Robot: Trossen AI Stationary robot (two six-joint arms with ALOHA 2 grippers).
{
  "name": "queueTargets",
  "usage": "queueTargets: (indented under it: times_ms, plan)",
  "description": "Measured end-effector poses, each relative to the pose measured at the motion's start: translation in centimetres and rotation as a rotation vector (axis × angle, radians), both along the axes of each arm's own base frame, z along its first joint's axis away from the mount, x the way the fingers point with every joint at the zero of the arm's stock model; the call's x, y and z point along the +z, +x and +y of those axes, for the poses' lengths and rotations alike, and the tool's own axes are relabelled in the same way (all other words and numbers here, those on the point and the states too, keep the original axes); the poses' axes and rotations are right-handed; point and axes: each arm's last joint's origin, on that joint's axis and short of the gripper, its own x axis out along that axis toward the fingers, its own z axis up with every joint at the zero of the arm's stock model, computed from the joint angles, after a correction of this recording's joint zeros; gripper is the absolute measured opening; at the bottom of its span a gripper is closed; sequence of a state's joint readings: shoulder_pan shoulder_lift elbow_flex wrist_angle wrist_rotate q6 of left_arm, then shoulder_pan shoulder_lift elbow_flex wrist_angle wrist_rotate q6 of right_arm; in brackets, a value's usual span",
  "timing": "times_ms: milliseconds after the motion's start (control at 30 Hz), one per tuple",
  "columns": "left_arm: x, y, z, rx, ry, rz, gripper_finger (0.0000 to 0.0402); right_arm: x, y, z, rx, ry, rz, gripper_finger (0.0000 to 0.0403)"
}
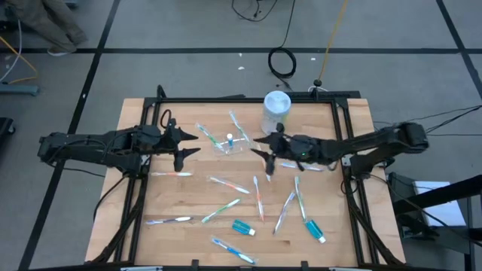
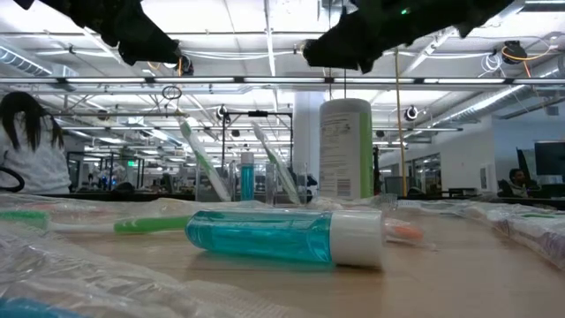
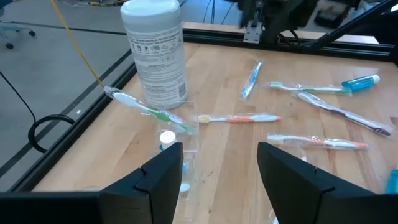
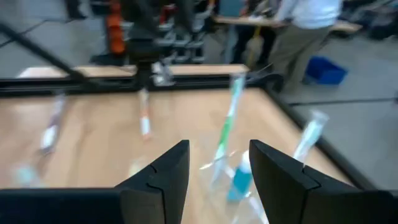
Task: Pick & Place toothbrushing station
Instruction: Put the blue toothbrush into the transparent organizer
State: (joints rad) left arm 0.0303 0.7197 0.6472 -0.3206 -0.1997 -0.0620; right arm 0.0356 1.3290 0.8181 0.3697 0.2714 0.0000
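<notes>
Right gripper [image 1: 265, 159] partly open, empty, just right of clear cup [image 1: 228, 144]; left gripper [image 1: 183, 153] partly open too. Risk: either jaw clips cup, toppling brushes [image 1: 239, 128] & bottle [image 1: 229, 138].

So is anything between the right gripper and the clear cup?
Nothing visible. The right gripper, open, hangs just beside the clear cup, which already holds two toothbrushes and a blue mouthwash bottle. The white-and-green canister stands behind, off that line. The left gripper is on the cup's other side.
</notes>
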Motion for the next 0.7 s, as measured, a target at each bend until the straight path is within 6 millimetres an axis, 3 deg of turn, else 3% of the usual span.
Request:
queueTargets:
  times_ms: [267,700]
  plan:
    - [0.0,0.0,0.0,0.0,-0.001,0.0,0.0214,0.9,-3.1,0.5,0.009,0.061,0.141,0.0158]
    - [0.0,0.0,0.0,0.0,0.001,0.001,0.0214,-2.5,-6.2,0.4,-0.14,0.269,0.56,0.0157]
